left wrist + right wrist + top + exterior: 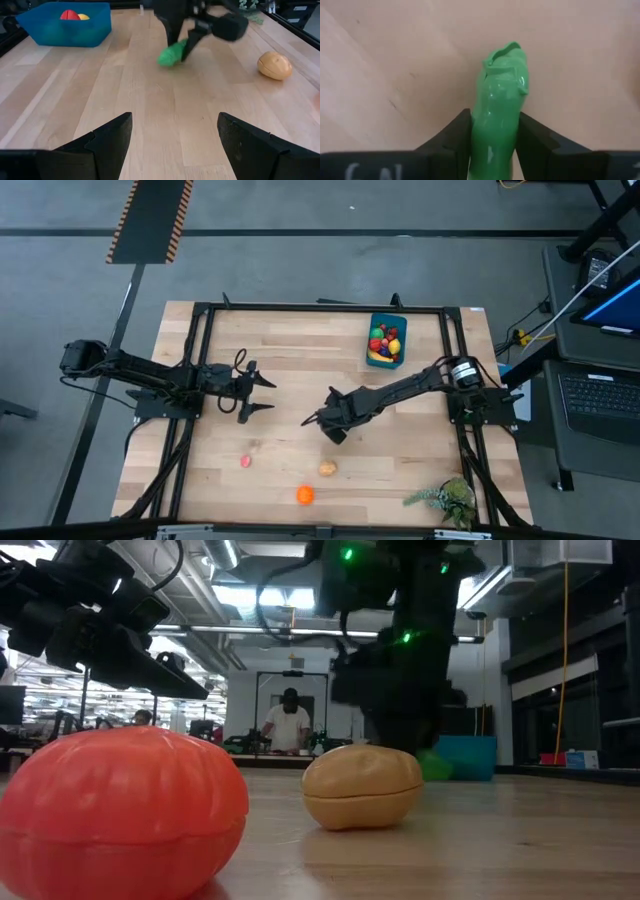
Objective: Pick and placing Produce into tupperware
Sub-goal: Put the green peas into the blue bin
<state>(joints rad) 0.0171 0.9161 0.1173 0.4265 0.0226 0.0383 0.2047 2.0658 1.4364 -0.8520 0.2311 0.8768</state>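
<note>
Right gripper [492, 145] near the middle of the table [300, 340], clamped on a green cucumber [500, 107]. Left gripper [262, 395] spread wide, holding nothing, toward the left edge. Blue tupperware [386, 340] near the far edge, toward the right corner, with fruit inside. Tan piece [327, 469], orange piece [305, 495] and pink piece [245, 462] near the front edge.

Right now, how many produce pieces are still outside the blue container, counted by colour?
Green: 1, the green cucumber held between the fingers of the right gripper
Orange: 1, the orange pumpkin-like piece
Tan: 1, the tan potato-like piece
Pink: 1, the small pink piece
Total: 4 outside the blue container
</note>
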